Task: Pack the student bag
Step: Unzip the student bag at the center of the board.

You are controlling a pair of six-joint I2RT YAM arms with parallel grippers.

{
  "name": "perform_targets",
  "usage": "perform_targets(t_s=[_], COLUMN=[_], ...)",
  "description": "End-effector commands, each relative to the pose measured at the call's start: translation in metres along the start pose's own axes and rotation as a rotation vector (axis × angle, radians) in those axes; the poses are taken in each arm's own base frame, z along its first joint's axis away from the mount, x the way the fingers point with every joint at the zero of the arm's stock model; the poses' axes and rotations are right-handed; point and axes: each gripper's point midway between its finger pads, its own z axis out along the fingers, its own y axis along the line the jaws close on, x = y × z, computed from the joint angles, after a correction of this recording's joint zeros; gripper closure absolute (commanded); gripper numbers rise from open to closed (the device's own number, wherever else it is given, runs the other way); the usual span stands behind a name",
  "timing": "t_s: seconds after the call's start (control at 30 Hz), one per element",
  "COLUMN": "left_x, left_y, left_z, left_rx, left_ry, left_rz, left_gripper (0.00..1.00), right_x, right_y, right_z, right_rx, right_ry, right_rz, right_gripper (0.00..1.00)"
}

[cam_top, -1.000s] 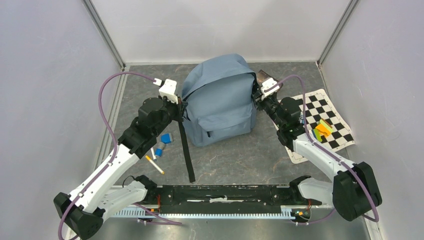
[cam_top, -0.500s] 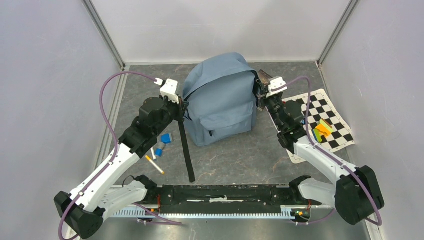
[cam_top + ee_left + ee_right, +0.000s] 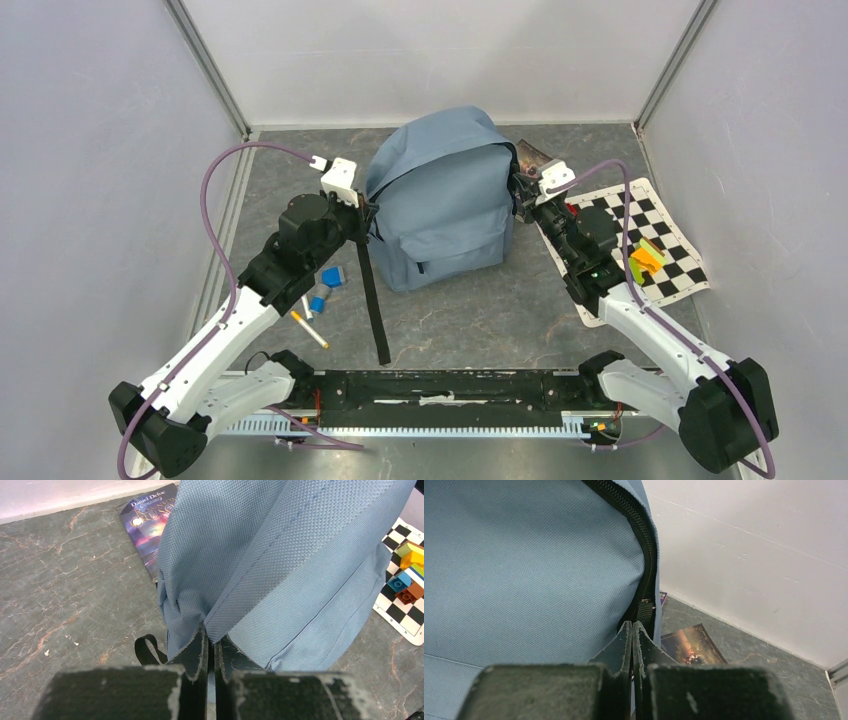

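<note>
well, coarse-woven, domed student bag

Scene lit evenly and brightly from above; soft shadow cast beside student bag on desk. Nearest foreground blurred in wrist views.

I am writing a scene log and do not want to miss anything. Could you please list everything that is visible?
student bag: one, grey-blue, centre, upright.
strap: one, black, lying flat in front of the bag's left side.
checkered mat: one, black and white, right of the bag.
toy blocks: small pile, mixed colours, on the mat.
book: one, purple, flat behind the bag.
picture card: one, brownish, by the bag's far right corner.
blue pieces: two, blue, left of the bag.
pencil: one, orange and white, near the blue pieces.
left gripper: black, shut on the bag's fabric.
right gripper: black, shut at the zipper.
</note>
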Motion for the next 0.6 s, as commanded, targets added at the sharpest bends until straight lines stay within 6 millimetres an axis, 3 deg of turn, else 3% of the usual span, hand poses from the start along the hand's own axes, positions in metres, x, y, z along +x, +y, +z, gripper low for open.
perform_targets(t_s=[0.0, 0.2, 0.4, 0.57], left_x=[-0.012, -0.011, -0.009, -0.01], left_y=[-0.007, -0.008, -0.011, -0.01], left_z=[0.002, 0.003, 0.005, 0.004], left_rx=[0.035, 0.042, 0.057, 0.052], left_ry=[-0.046, -0.041, -0.035, -0.038], left_rz=[-0.005, -0.008, -0.012, -0.011], left_gripper=[0.98, 0.98, 0.98, 0.98], right_x=[-0.024, -0.049, -0.071, -0.066], right_y=[-0.006, -0.023, -0.007, -0.012], right_z=[0.0, 0.001, 0.013, 0.012], right_rx=[0.017, 0.091, -0.013, 0.007], right_ry=[-0.061, -0.113, -0.132, -0.078], right_rz=[-0.019, -0.041, -0.029, -0.022], right_gripper=[1.0, 1.0, 1.0, 1.0])
